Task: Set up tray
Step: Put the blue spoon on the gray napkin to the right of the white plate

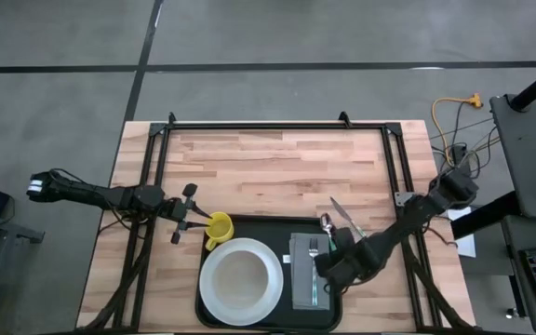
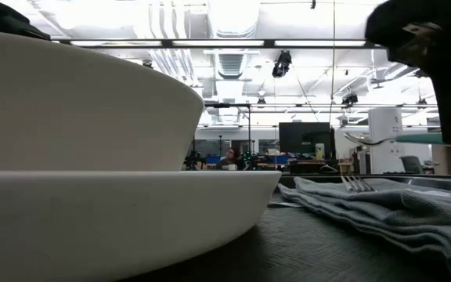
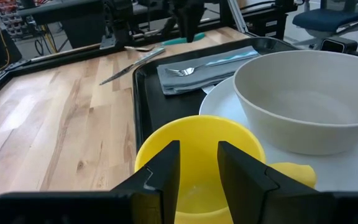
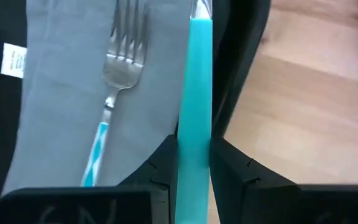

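Grippers at work over the tray (image 1: 249, 226).
Right gripper (image 4: 193, 163) clamped a teal-handled spoon (image 4: 194, 93) at the napkin's (image 4: 67, 93) three o'clock edge; left gripper (image 3: 197, 168) part open at the yellow cup's (image 3: 197, 143) rim.

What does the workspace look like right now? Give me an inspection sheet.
Surface: wooden table, bare at the far half.
Job's things: black tray at the near edge holds white plate with bowl, yellow mug, grey napkin with fork.
Clutter: knife on the wood beside the tray.
Grippers: left claw straddles the mug rim; right claw shut on teal-handled spoon over the napkin's edge.
Cables: orange and dark leads off the table's right.
Surroundings: grey floor; lab room behind, a person far off.
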### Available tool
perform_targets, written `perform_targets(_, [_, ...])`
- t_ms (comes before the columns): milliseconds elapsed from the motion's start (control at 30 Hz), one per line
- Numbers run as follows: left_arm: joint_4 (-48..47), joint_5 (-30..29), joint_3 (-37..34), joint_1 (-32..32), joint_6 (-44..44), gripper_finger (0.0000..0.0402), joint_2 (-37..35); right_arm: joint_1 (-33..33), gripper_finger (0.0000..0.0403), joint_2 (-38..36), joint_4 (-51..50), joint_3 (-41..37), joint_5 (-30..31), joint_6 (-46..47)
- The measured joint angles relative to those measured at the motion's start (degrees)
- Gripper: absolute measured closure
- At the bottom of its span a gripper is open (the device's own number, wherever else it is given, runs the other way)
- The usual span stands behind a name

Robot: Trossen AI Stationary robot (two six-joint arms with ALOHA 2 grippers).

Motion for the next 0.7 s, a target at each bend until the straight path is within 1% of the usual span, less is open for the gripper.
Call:
perform_targets(100, [0.0, 0.0, 0.0, 0.0, 0.0, 0.0307, 0.0, 0.0, 0.0349, 2.8, -1.9, 4.2, -0.2, 2.1])
perform_targets(267, [0.0, 0.0, 0.0, 0.0, 0.0, 0.0307, 0.0, 0.0, 0.0349, 7.4, -2.1, 10.2, -0.2, 3.7])
perform_targets(500, [0.0, 0.0, 0.0, 0.0, 0.0, 0.0307, 0.0, 0.0, 0.0349, 13.7, -2.2, 17.1, -1.5, 8.1])
perform_targets(700, [0.0, 0.0, 0.0, 0.0, 0.0, 0.0307, 0.0, 0.0, 0.0349, 18.5, -2.3, 23.5, -1.7, 9.8])
